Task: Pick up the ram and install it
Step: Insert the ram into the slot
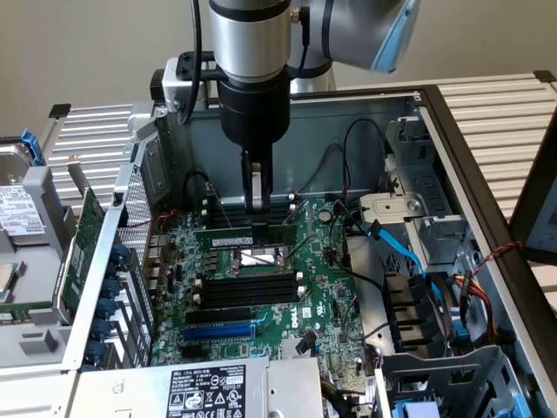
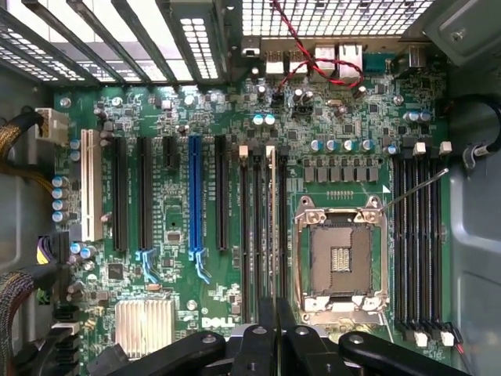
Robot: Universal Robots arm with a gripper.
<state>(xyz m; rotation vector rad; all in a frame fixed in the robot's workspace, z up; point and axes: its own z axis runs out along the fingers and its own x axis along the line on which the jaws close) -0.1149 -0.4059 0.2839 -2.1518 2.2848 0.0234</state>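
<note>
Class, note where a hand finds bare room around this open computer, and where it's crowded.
Free: the slatted tabletop at the exterior view's right of the case; the bare panel beside the outer memory slots. Crowded: the cables beside the motherboard, and over it, where the gripper holds the ram.

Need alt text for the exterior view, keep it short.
A robot arm's gripper holds the ram, a green stick with a white label, level over the motherboard beside the CPU socket, inside an open computer case.
</note>
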